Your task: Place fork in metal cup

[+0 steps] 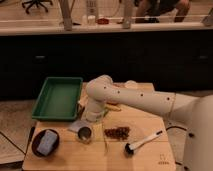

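Claw [85, 124] low over wooden surface [75, 157], just behind upright metal cup [84, 134]; grip state cannot be determined. Dark bowl [35, 145] left, green tray [57, 97] behind

We have 1 view, high and fairly near, looking down across the table [150, 156] toward the dark counter [150, 55] beyond; the gripper [85, 123] sits left of centre, close by the metal cup [84, 134].
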